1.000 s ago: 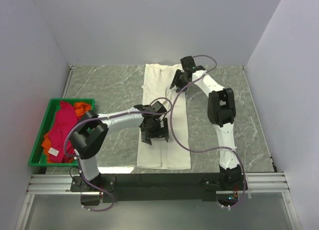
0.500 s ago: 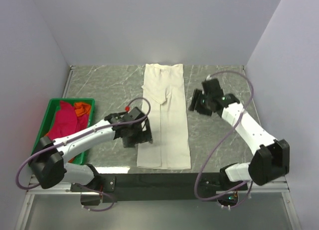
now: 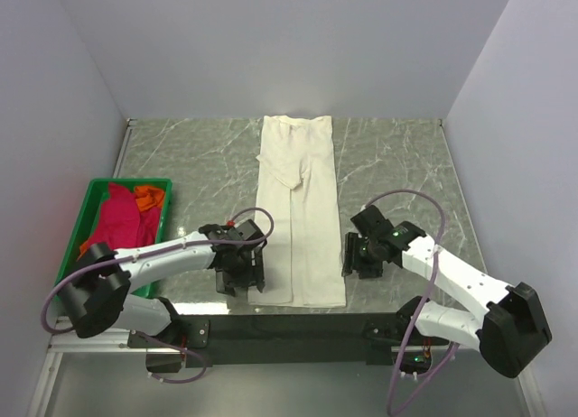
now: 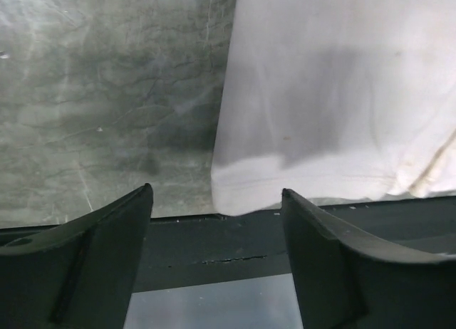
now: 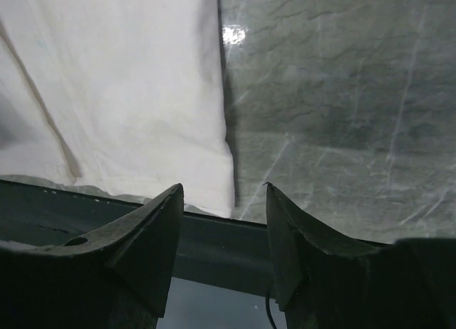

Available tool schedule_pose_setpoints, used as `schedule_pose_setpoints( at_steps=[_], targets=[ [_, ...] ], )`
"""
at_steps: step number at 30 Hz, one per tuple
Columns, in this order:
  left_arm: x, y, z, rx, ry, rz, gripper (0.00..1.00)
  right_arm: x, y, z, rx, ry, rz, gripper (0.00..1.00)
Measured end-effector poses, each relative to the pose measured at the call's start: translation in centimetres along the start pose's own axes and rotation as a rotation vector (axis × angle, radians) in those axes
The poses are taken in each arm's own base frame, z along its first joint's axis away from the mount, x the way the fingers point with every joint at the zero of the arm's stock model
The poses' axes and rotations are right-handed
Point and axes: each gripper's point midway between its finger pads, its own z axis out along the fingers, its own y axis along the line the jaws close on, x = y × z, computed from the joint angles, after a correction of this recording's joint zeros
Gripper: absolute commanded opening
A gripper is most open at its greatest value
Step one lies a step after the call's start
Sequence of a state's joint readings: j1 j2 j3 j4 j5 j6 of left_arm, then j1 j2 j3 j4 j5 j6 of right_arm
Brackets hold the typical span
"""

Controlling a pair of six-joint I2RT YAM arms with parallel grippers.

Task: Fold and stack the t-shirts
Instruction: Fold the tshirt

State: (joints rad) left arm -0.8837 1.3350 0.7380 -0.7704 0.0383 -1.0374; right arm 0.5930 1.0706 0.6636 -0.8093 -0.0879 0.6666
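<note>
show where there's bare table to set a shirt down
Bare table: between green crate and cream t-shirt, and right of the shirt to the wall. Crowded up front, where left gripper and right gripper flank the hem.

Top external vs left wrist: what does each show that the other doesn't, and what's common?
Only top external: the whole cream t-shirt folded into a long strip, the green crate holding the pink t-shirt and orange t-shirt, and the right gripper by the strip's near right corner.
Only left wrist: a close-up of the hem at the near left corner, with the left gripper open and nothing between its fingers.
Both: the cream t-shirt, the marble table, the left gripper.
</note>
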Motion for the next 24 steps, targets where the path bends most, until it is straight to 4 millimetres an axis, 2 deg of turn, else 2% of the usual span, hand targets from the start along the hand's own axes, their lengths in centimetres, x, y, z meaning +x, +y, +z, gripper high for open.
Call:
schedule_pose_setpoints(
  at_steps=[5, 6, 12, 24],
  targets=[
    [0.4, 0.2, 1.0, -0.032, 0.026, 0.01, 0.68, 1.5, 0.9, 1.2, 0.005, 0.077, -0.03, 0.56],
    [0.4, 0.1, 1.1, -0.03, 0.03, 0.011, 0.63, 1.9, 1.1, 1.6, 0.005, 0.097, -0.043, 0.56],
    [1.1, 0.1, 1.9, -0.05, 0.057, 0.029, 0.52, 4.0, 1.3, 3.3, 0.051, 0.195, -0.093, 0.52],
    [1.6, 0.1, 2.0, -0.059, 0.064, 0.049, 0.43, 4.9, 1.1, 3.3, 0.076, 0.225, -0.089, 0.51]
  ],
)
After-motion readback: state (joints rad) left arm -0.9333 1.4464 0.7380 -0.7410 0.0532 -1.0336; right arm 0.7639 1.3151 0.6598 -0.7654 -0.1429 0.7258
